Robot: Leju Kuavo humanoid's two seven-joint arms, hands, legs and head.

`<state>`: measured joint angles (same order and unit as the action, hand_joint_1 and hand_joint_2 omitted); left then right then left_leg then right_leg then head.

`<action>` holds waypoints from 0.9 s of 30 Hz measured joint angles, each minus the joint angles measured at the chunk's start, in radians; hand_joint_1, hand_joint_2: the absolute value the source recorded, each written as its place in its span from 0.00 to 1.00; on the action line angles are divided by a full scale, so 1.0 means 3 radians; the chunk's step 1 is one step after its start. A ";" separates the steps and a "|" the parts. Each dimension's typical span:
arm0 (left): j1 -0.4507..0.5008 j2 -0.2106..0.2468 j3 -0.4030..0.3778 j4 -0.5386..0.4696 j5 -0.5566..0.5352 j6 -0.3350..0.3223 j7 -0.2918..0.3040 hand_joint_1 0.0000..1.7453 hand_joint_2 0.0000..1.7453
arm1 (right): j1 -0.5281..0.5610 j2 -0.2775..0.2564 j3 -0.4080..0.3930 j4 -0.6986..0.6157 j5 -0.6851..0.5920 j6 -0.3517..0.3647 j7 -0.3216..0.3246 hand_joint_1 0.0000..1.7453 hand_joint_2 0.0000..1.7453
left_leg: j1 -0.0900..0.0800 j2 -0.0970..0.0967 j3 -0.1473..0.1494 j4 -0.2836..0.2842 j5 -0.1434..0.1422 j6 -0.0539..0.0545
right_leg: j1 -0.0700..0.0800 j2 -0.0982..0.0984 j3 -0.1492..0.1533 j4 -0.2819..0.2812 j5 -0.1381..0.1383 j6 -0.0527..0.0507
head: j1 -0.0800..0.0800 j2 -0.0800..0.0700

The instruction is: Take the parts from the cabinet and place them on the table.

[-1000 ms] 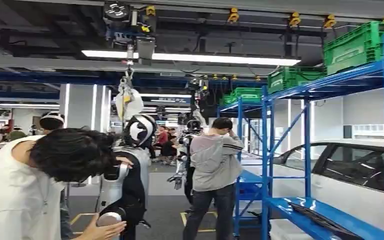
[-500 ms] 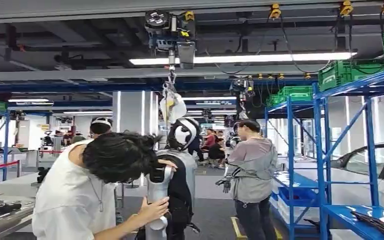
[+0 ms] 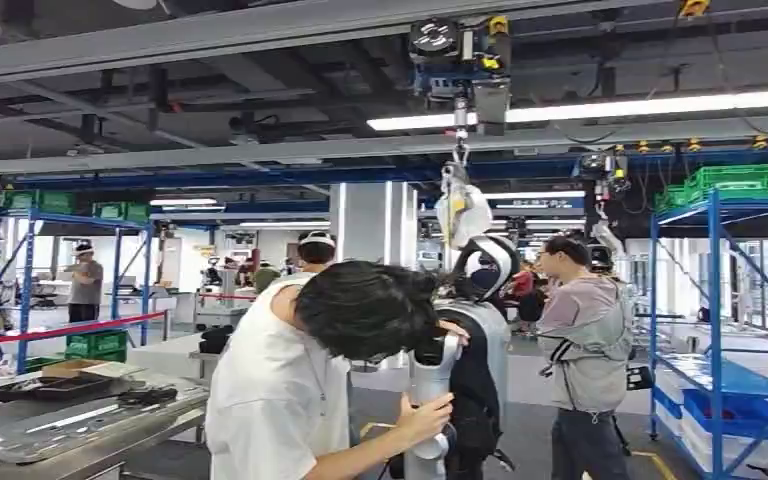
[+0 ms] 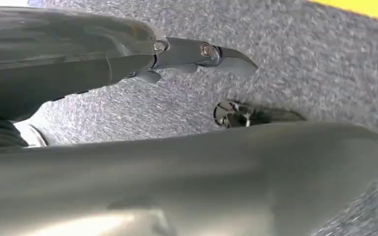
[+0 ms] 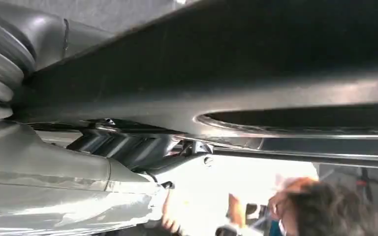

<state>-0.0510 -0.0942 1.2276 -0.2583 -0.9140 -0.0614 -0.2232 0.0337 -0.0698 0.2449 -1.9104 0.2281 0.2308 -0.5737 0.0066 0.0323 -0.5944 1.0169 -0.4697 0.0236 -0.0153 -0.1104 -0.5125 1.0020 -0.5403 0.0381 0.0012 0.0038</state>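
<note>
blue shelving stood at three o'clock and a metal table at eight o'clock, a person bent between them. the left hand hung over grey floor, the right hand sat close; whether either held anything i could not tell. some parts lay on the table; the task looked barely begun.

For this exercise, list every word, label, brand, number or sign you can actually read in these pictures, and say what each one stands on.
No text can be read in any view.
Yellow sign on the far wall: too small and blurred to read.
Lit panels behind the hoist: glare, nothing legible.
Green crates on the blue shelving: no readable marking.
Both wrist views show no lettering.
</note>
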 joint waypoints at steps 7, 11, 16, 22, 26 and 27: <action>-0.0014 0.0032 0.0038 0.0000 0.0004 0.0005 -0.0031 0.00 0.00 | 0.0065 0.0001 0.0010 0.0013 -0.0046 -0.0043 -0.0062 1.00 1.00 | -0.0041 -0.0325 0.0016 0.0002 0.0004 0.0058 | 0.0019 0.0374 -0.0451 0.0785 -0.0177 -0.0062 | -0.0004 0.0000; -0.0018 0.0033 0.0048 0.0000 0.0004 0.0004 -0.0038 0.00 0.00 | 0.0079 0.0001 0.0006 0.0014 -0.0069 -0.0060 -0.0103 1.00 1.00 | -0.0039 -0.0492 -0.0008 0.0023 0.0004 0.0037 | 0.0015 0.0713 -0.0196 0.0039 0.0171 -0.0115 | -0.0004 -0.0001; 0.0018 0.0037 0.0066 -0.0001 0.0000 0.0005 -0.0039 0.00 0.00 | 0.0065 0.0008 0.0005 0.0024 -0.0072 -0.0050 -0.0127 1.00 1.00 | -0.0046 -0.0374 -0.0072 0.0097 -0.0068 -0.0043 | 0.0002 0.0503 -0.0140 -0.0046 0.0197 -0.0168 | -0.0004 0.0000; -0.0006 0.0041 0.0067 -0.0001 -0.0001 0.0005 -0.0039 0.00 0.00 | 0.0064 0.0008 0.0001 0.0025 -0.0071 -0.0038 -0.0140 1.00 1.00 | -0.0017 -0.0195 -0.0312 0.0591 -0.0334 -0.0090 | 0.0009 0.0381 -0.0128 -0.0049 0.0193 -0.0173 | -0.0003 0.0000; -0.0008 0.0041 0.0067 -0.0001 -0.0003 0.0005 -0.0039 0.00 0.00 | 0.0064 0.0008 0.0001 0.0027 -0.0071 -0.0038 -0.0140 1.00 1.00 | -0.0010 -0.0181 -0.0367 0.0705 -0.0381 -0.0098 | 0.0009 0.0353 -0.0128 -0.0049 0.0189 -0.0173 | -0.0003 0.0000; -0.0008 0.0041 0.0069 -0.0001 -0.0004 0.0005 -0.0039 0.00 0.00 | 0.0064 0.0008 0.0001 0.0029 -0.0069 -0.0034 -0.0140 1.00 1.00 | -0.0001 -0.0168 -0.0443 0.0859 -0.0435 -0.0109 | 0.0009 0.0315 -0.0128 -0.0049 0.0186 -0.0171 | -0.0003 0.0000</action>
<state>-0.0534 -0.0820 1.2482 -0.2586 -0.9152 -0.0599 -0.2350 0.0530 -0.0675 0.2453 -1.9016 0.2075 0.2205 -0.6157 0.0062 -0.0182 -0.7275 1.2747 -0.6001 -0.0090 -0.0127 -0.0161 -0.5508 0.9873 -0.4844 -0.0133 0.0004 0.0038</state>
